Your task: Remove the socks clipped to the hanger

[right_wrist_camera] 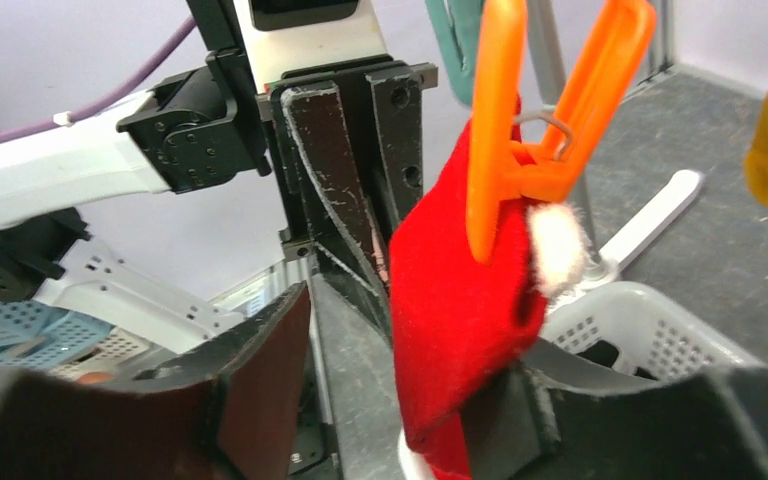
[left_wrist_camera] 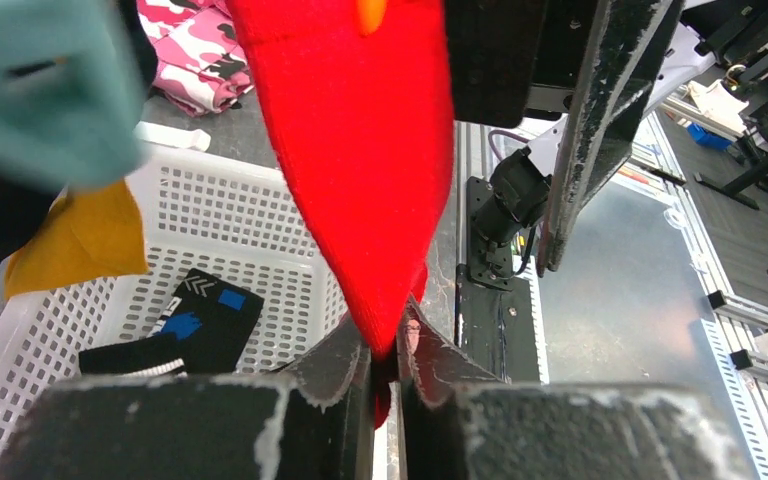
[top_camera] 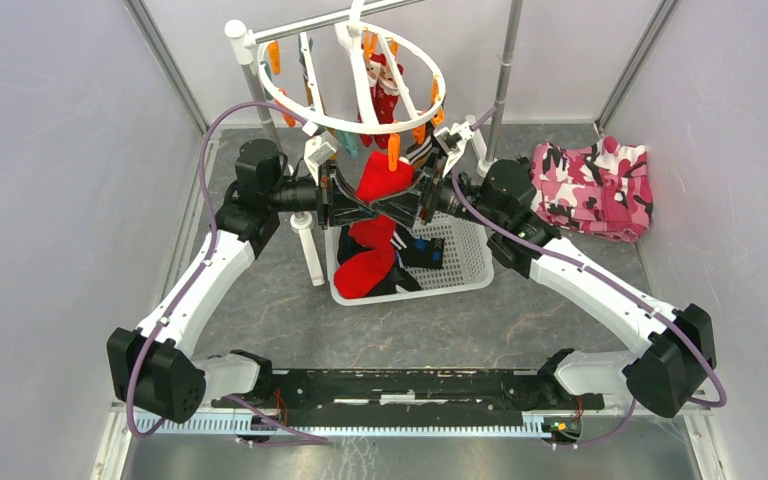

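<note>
While the large round white plastic hanger [top_camera: 270, 95] hangs over the far side of the table [top_camera: 290, 320], one red fabric sock [left_wrist_camera: 360, 180] is suspended from it by an orange plastic clip [right_wrist_camera: 505, 130], with its long axis near vertical.

The lower tip of the red fabric sock is pinched between the fingers of the left gripper [left_wrist_camera: 385, 355], which are closed narrow on the fabric. The right gripper [right_wrist_camera: 415, 350] is held at the opposite side with its fingers wide. The sock body hangs between them, and no grip by it is evident. Both arms are equally near, but only the left has the sock.

The orange plastic clip lies directly above the left fingers. A downward pull along the sock's axis is therefore judged to be what the release turns on.

A white perforated rectangular plastic basket [top_camera: 475, 255] stands directly below. In it are noted red socks [top_camera: 365, 265] and a black sock with blue marks [left_wrist_camera: 200, 320].

A mustard-yellow sock [left_wrist_camera: 80, 240] is seen hanging near the red one.

Risk noted: the fabric may slip from so narrow a pinch.
</note>
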You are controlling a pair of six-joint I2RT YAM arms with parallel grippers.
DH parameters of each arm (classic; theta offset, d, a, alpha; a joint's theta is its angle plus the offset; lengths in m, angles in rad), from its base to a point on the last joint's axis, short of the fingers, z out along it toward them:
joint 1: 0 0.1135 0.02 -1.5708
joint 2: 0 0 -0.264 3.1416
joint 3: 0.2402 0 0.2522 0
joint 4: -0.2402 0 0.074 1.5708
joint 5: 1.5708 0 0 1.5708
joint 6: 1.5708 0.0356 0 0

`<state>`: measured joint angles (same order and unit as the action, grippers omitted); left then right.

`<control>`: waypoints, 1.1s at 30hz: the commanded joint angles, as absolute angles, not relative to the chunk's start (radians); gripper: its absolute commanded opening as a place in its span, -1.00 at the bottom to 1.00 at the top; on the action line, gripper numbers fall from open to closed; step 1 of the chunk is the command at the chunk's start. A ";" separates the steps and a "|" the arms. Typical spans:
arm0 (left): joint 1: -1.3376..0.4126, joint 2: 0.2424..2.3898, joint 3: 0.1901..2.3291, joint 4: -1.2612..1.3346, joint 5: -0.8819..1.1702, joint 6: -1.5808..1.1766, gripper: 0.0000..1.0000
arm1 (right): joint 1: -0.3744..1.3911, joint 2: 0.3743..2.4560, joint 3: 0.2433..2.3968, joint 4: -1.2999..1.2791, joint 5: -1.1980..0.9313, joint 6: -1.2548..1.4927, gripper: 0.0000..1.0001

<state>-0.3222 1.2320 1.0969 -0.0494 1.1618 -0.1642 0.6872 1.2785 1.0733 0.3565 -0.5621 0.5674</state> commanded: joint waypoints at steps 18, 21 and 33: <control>-0.325 1.215 1.136 -0.050 1.211 -0.208 -0.77 | 0.611 1.395 1.254 0.596 -0.492 0.702 0.24; -0.325 1.216 1.135 -0.055 1.209 -0.198 -0.77 | 0.612 1.408 1.262 0.614 -0.490 0.721 0.12; -0.325 1.224 1.124 -0.179 1.119 -0.042 -0.84 | 0.611 1.433 1.294 0.532 -0.472 0.689 -0.92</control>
<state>-0.3222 1.2320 1.0988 -0.1421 1.1534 -0.1284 0.6121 1.4315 1.2491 0.5369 -0.4667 0.7055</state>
